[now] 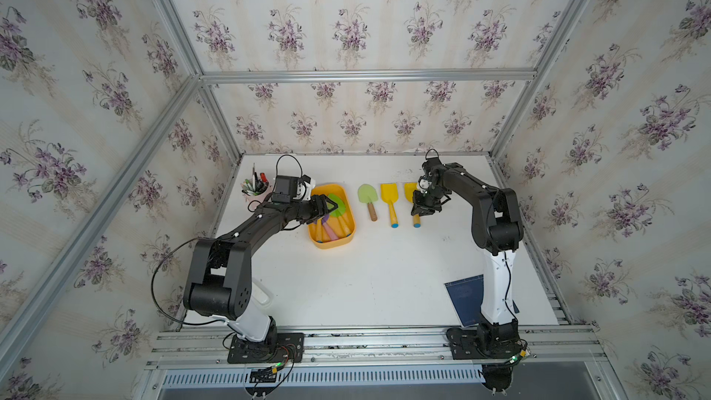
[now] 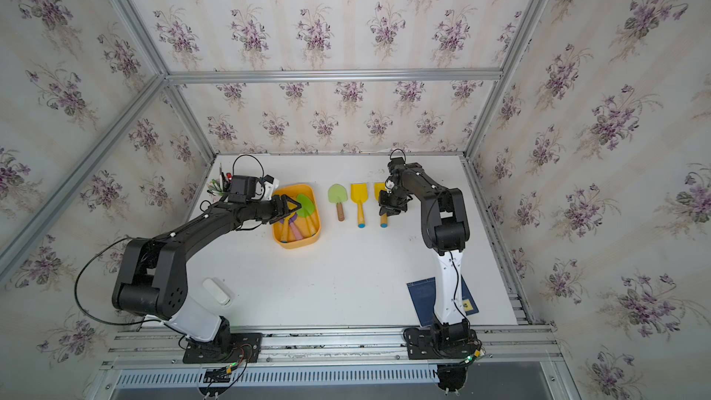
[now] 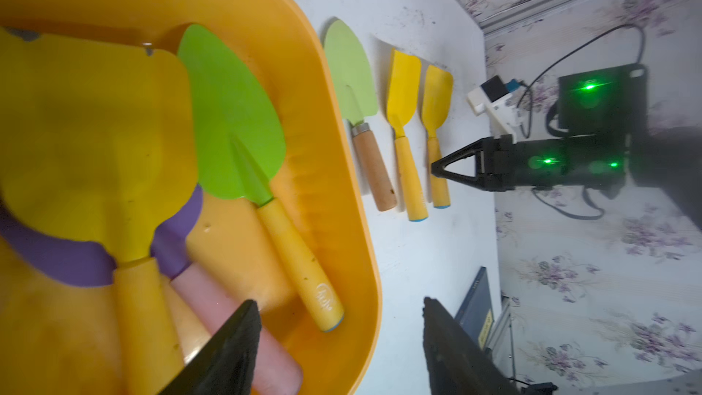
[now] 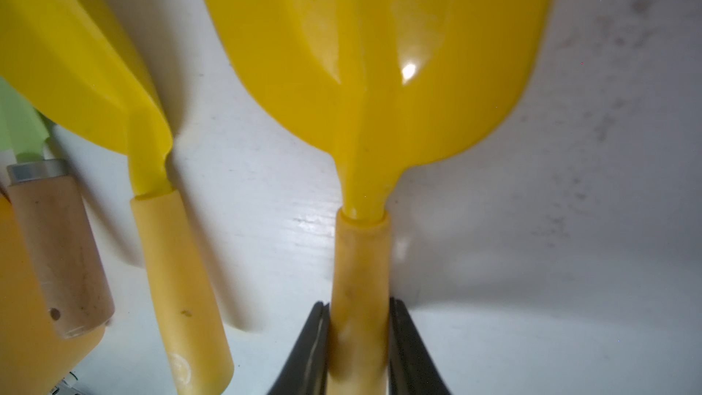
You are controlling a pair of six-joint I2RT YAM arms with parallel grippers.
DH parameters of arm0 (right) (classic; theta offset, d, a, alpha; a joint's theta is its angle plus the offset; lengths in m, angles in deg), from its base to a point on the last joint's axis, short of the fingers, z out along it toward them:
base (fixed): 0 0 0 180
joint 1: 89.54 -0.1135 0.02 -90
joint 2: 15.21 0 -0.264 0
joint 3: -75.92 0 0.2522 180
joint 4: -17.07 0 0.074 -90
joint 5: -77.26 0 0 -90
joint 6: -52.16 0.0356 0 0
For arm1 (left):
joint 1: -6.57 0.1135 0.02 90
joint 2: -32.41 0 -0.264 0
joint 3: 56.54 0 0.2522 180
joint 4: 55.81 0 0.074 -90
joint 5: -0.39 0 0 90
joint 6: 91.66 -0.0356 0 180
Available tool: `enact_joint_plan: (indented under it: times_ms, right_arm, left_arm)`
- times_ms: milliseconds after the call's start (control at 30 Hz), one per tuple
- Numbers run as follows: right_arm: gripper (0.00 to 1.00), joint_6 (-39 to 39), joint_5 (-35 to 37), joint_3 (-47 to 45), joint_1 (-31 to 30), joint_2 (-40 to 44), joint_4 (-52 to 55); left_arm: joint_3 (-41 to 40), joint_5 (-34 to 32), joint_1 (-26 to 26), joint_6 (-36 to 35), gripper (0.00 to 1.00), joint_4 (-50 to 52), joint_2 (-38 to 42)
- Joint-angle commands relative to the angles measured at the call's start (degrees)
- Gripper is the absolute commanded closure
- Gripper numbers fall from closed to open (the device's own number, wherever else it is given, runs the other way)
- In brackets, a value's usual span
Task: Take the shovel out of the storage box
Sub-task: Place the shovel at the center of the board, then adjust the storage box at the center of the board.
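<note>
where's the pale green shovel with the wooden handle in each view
In a top view: the pale green shovel lies between the storage box and the middle yellow shovel.
In a top view: the shovel, same place.
Left wrist: the shovel just outside the box wall, first in the row.
Right wrist: only its wooden handle and a blade sliver, at the frame's edge.
Shared landmark: the middle yellow shovel, in all four.

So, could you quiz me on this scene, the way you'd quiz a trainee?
1. How many shovels are outside the storage box?
2. True or false: the left gripper is clamped on a shovel.
3. The right gripper grips: A) a pen, B) a yellow shovel, C) a pink cup.
Key: 1) three: the light green shovel, the middle yellow shovel and the gripped one. 2) False, its jaws stand open. 3) B.
</note>
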Motion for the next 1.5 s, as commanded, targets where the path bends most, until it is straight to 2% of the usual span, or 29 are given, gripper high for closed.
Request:
enact_joint_plan:
  times_ms: [0,67,200,433,533,600,633,733,833,1067,1233,1333,1467]
  right_arm:
    - [0.72,-0.34,1.27,-0.44,-0.02,0.58,1.13]
    - [0.70,-0.21,1.55,-0.60,0.00,0.68,0.89]
    - [0.63,-0.10,1.23,-0.45,0.02,1.28,0.49]
    - [0.60,-0.14,1.55,-0.10,-0.05,2.59,0.54]
    - [0.59,0.56,2.33,0.15,-0.19,4.83,0.87]
    - [0.58,1.55,4.24,0.39,-0.56,7.41,1.48]
    - [0.57,2.11,5.41,0.84,-1.04,8.94,1.95]
    - [0.56,3.68,5.61,2.48,-3.54,12.86,2.05]
    - [0.55,5.78,3.87,5.95,-7.98,13.81,1.40]
    - [0.56,9.06,-1.67,21.43,-21.31,3.53,0.99]
    - [0.58,10.77,-5.05,32.82,-26.38,-6.50,1.98]
    - [0.59,11.83,-6.60,33.32,-27.80,-9.44,0.03]
    - [0.60,12.02,-6.94,32.91,-28.94,-12.42,-2.31]
  left_arm:
    - [0.12,5.87,-1.24,7.32,0.32,-10.60,-0.22]
    - [2.28,3.18,-2.78,4.92,0.32,-6.38,0.39]
    - [2.62,1.89,-3.29,4.28,0.32,-4.96,0.78]
    - [2.80,-1.09,-3.30,1.86,0.32,-1.17,0.95]
    - [4.56,-3.94,-3.23,-1.82,0.32,4.86,1.50]
    - [6.28,-8.74,-3.19,-5.63,0.32,11.37,2.56]
    - [6.92,-10.89,-3.04,-7.20,0.32,13.67,3.12]
    - [6.07,-8.81,-0.66,-6.97,0.32,13.50,4.62]
    - [6.48,-9.63,0.72,-8.16,0.32,15.48,5.76]
    - [7.30,-14.41,2.52,-11.44,0.32,21.33,9.59]
    - [7.34,-18.67,3.81,-13.90,0.33,25.41,12.67]
    - [6.45,-21.80,4.48,-15.19,0.33,26.90,13.64]
    - [4.07,-19.45,6.03,-14.88,0.33,25.06,12.25]
